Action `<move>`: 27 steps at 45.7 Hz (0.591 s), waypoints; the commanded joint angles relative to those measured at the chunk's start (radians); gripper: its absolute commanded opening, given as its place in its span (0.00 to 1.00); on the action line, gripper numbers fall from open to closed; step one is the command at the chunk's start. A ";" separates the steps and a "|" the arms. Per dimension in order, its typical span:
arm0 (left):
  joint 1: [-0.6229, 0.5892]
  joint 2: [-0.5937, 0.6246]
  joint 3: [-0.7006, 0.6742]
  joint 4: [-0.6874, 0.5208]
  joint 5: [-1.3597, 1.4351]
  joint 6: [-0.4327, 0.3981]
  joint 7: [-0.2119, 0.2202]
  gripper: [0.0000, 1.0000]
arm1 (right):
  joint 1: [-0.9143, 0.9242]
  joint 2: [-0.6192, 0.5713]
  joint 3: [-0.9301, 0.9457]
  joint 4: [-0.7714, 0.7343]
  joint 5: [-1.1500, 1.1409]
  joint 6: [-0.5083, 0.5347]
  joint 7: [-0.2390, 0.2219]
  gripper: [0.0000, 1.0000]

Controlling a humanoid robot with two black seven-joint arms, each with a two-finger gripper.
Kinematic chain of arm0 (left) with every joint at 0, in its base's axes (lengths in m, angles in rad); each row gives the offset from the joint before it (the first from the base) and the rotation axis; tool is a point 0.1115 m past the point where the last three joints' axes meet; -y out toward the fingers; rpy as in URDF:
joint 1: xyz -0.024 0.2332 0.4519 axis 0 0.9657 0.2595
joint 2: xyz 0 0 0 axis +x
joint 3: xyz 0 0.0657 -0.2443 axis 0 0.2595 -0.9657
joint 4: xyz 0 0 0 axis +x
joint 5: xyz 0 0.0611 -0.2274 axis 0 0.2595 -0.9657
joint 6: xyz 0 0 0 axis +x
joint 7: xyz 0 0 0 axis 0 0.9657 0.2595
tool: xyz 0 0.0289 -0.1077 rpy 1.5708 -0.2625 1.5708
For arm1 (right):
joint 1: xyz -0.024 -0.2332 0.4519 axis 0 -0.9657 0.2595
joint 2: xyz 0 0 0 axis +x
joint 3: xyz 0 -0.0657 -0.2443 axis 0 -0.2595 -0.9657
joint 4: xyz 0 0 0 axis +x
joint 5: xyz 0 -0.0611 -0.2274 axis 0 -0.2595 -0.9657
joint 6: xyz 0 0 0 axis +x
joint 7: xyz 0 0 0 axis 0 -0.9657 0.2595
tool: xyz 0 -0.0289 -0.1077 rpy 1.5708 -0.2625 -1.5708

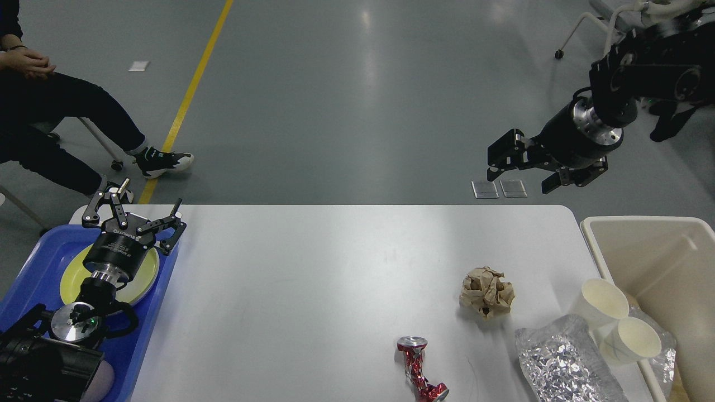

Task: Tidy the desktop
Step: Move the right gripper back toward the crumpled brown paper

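Observation:
The white desktop (313, 290) holds a crumpled brown paper ball (487, 292), a crushed red can (419, 369), a crumpled sheet of silver foil (564, 363) and two white paper cups (603, 303) at its right edge. My left gripper (134, 215) is open and empty, held above a yellow plate (142, 279) in a blue tray (33, 273). My right gripper (525, 170) is open and empty, held high beyond the table's far right corner.
A beige bin (659, 257) stands off the table's right end with a clear plastic bottle (666, 352) low inside it. A seated person (50, 111) is at the far left. A wheeled chair (620, 22) stands at the far right.

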 commanded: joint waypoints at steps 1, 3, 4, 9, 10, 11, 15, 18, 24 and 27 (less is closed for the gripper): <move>0.001 0.000 0.000 0.000 -0.002 0.000 0.000 0.96 | -0.160 0.006 0.026 -0.035 0.008 -0.052 -0.005 1.00; 0.000 0.000 0.000 0.000 0.000 0.000 0.000 0.96 | -0.228 0.006 0.046 -0.064 0.007 -0.061 -0.006 1.00; 0.001 0.000 0.000 0.000 -0.002 0.000 0.000 0.97 | -0.269 0.006 0.057 -0.082 0.008 -0.062 -0.006 1.00; 0.000 0.000 0.000 0.000 -0.002 0.000 0.000 0.97 | -0.496 0.036 0.151 -0.260 0.008 -0.065 -0.006 1.00; 0.001 0.000 0.000 0.000 0.000 0.000 0.000 0.96 | -0.530 0.044 0.164 -0.294 0.008 -0.067 -0.006 1.00; 0.000 0.000 0.000 0.000 0.000 0.000 0.000 0.97 | -0.561 0.050 0.178 -0.325 0.008 -0.067 -0.006 1.00; 0.000 0.000 0.000 0.000 0.000 0.000 0.000 0.97 | -0.665 0.078 0.204 -0.423 0.008 -0.067 -0.006 1.00; 0.000 0.000 0.000 0.000 0.000 0.000 0.000 0.97 | -0.721 0.102 0.206 -0.471 0.008 -0.072 -0.008 1.00; 0.000 0.000 0.000 0.000 0.000 0.000 0.000 0.97 | -0.784 0.130 0.208 -0.508 0.008 -0.101 -0.006 1.00; 0.001 0.000 0.000 0.000 0.000 0.000 0.000 0.97 | -0.805 0.130 0.208 -0.515 0.008 -0.122 -0.008 1.00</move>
